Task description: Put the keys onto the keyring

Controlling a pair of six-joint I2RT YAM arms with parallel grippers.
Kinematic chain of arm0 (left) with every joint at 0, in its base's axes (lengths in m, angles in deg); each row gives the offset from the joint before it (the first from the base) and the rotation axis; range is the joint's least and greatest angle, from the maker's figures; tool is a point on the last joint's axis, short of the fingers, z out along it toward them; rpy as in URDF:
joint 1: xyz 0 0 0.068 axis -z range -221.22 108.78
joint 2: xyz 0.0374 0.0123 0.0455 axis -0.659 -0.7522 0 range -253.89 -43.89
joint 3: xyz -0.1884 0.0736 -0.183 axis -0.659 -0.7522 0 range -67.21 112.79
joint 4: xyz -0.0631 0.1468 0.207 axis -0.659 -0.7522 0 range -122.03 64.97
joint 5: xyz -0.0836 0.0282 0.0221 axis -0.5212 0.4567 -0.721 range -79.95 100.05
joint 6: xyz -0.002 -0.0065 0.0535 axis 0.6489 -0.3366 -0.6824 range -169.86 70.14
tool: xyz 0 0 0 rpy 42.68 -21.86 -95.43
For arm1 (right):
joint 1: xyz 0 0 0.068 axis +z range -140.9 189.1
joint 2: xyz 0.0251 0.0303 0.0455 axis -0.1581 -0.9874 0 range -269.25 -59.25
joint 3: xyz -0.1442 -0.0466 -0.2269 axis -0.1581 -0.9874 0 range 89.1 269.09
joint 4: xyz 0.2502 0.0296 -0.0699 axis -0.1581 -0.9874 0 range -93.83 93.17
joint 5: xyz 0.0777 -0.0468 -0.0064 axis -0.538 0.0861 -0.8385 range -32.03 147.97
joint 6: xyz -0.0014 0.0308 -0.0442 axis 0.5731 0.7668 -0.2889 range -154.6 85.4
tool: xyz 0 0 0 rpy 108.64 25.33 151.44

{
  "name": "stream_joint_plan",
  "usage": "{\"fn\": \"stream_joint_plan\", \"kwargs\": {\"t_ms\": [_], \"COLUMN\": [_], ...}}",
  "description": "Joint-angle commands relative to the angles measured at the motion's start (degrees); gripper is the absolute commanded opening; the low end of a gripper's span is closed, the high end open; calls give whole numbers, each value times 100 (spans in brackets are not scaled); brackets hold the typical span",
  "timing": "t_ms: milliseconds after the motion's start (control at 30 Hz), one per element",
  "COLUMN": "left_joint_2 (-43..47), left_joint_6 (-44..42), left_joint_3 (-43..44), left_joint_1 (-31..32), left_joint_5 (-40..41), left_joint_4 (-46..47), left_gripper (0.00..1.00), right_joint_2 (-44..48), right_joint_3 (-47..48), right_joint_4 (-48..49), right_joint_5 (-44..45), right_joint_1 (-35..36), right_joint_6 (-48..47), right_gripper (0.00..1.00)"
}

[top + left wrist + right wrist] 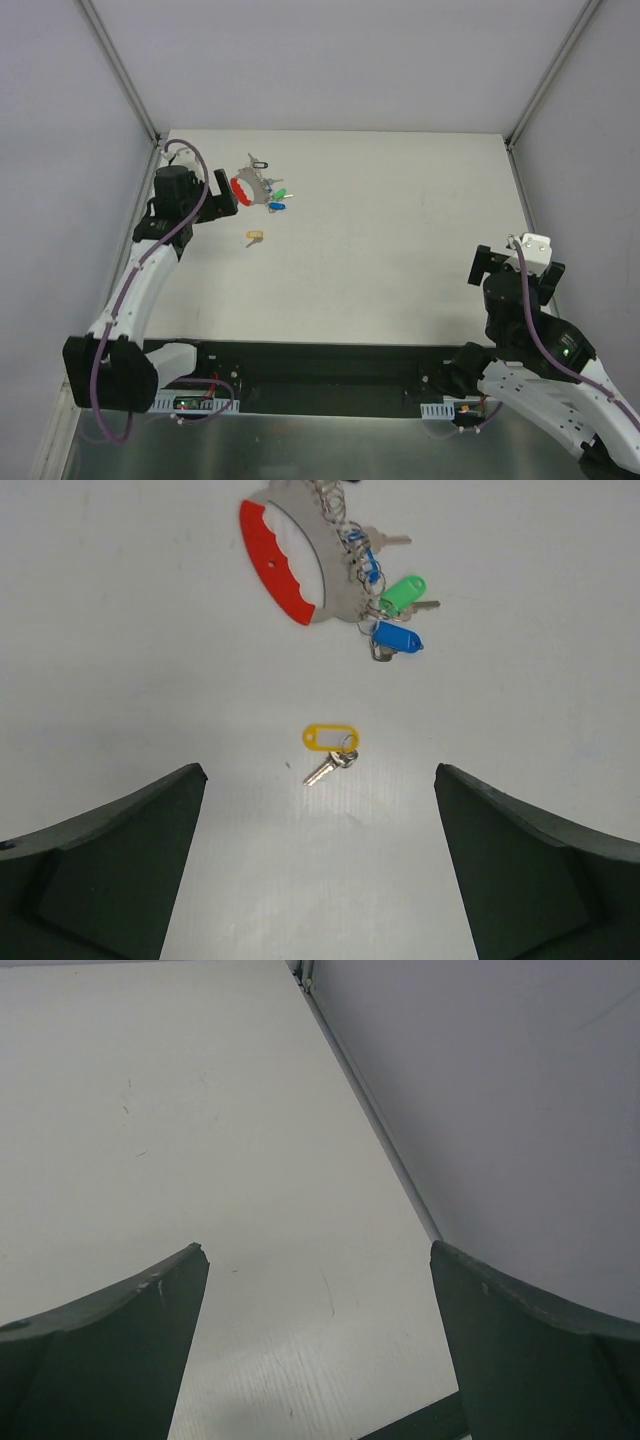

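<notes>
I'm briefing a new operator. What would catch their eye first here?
The keyring with its red loop stands out far left on the table, a green key and a blue key bunched beside it. A yellow key lies alone, apart from them, before the open left gripper. The right gripper, open, hangs far off by the right wall.

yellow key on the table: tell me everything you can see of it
The yellow key is a small silver metal key joined by a little ring to a yellow plastic oval tag with a paler centre. It lies flat on the white table, blade toward the lower left of the left wrist view. Nothing grips it; it sits alone, apart from the keyring.
</notes>
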Motion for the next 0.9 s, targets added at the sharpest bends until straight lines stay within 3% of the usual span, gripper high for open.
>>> {"fn": "stream_joint_plan", "kwargs": {"t_ms": [0,167,333,500,600,867], "left_joint_2": [-1261,-2583,-3813,-4849,-5272,-5862], "left_joint_6": [767,1225,1226,1234,1243,1261], "left_joint_3": [532,1287,2201,2895,3151,3406], "left_joint_1": [10,1,316,440,475,607], "left_joint_5": [-862,-1470,-1137,-829,-750,-741], "left_joint_4": [63,1,1,-8,-8,-16], "left_gripper": [99,98,89,71,69,41], "right_joint_2": [-53,193,264,255,203,18], "right_joint_3": [142,37,-7,-33,-42,-42], "right_joint_4": [-100,58,102,137,155,155], "right_joint_5": [-299,-737,-844,-1055,-1090,-1169], "right_joint_1": [-3,6,6,-11,6,-11], "right_joint_6": [51,-1,-63,-89,-124,-169], "right_gripper": [96,96,96,96,96,96]}}
